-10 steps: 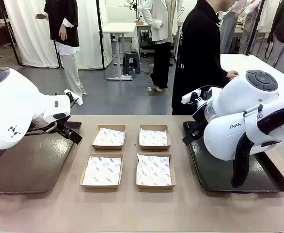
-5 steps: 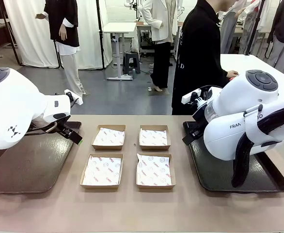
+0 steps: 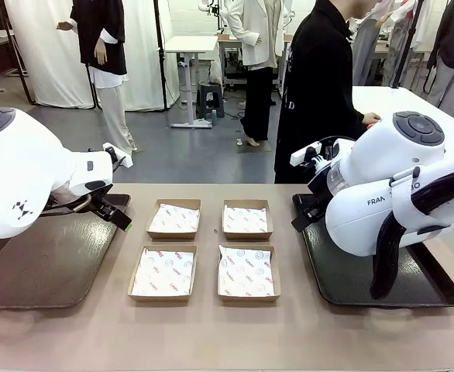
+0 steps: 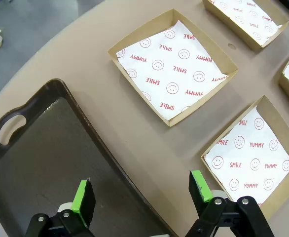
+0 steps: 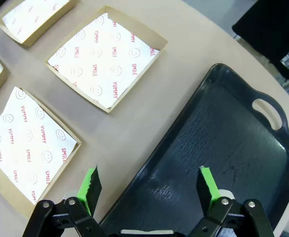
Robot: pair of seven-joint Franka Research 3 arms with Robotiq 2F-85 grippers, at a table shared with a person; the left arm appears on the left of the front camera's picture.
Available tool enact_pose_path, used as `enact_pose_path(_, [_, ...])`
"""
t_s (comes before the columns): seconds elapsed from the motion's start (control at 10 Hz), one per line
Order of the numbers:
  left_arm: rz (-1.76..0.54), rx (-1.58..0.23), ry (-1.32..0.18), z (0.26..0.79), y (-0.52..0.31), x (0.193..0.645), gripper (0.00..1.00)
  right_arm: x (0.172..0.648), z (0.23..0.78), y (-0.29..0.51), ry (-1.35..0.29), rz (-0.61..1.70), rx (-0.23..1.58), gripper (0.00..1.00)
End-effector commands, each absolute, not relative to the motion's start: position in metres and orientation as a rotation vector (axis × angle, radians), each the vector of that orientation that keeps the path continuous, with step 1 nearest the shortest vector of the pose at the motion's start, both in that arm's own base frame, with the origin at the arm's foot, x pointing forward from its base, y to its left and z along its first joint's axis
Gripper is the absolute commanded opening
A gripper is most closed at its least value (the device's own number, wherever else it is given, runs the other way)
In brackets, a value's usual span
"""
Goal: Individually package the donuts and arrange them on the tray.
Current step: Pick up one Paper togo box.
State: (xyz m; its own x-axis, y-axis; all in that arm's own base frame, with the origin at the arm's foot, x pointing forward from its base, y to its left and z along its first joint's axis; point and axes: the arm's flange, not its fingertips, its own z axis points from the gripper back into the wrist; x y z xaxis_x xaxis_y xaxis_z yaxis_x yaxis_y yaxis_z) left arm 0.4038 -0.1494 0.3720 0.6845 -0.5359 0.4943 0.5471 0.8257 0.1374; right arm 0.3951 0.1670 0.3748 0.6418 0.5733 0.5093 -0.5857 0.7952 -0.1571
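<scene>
1. Hovering with its fingers spread wide, the left gripper point(image 4: 141, 190) is gripping nothing, hanging over the edge of the brown tray point(image 4: 36, 158).
2. The right gripper point(image 5: 149, 183) is gaping likewise, empty, over the black tray point(image 5: 233, 143).
3. Four paper-lined boxes point(image 3: 163, 273) are lying between the trays.

Bright, even overhead light fills the room, and the lined boxes point(image 3: 163, 273) cast only faint, soft shadows. The dark tray point(image 5: 223, 143) shows a dull sheen. Both wrist views curve the table point(image 4: 134, 138) edge. Focus is sharp throughout.
</scene>
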Motion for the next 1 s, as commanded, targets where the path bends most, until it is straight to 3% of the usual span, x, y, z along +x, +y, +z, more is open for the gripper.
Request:
enact_pose_path(0.0, [-0.607, -0.022, -0.547, 0.372, -0.149, 0.404, 1.0, 0.395, 0.375, 0.167, -0.572, 0.66, 0.023, 1.0])
enact_pose_path(0.4, [-0.621, -0.001, -0.505, 0.421, -0.086, 0.323, 1.0, 0.303, 0.405, 0.111, -0.493, 0.706, -0.192, 1.0])
enact_pose_path(0.7, [-0.709, -0.01, -0.245, 0.429, -0.064, 0.261, 1.0, 0.227, 0.416, 0.081, -0.237, 0.789, -0.294, 1.0])
enact_pose_path(0.9, [-0.719, -0.022, -0.178, 0.425, -0.061, 0.247, 1.0, 0.206, 0.414, 0.073, -0.208, 0.826, -0.279, 1.0])
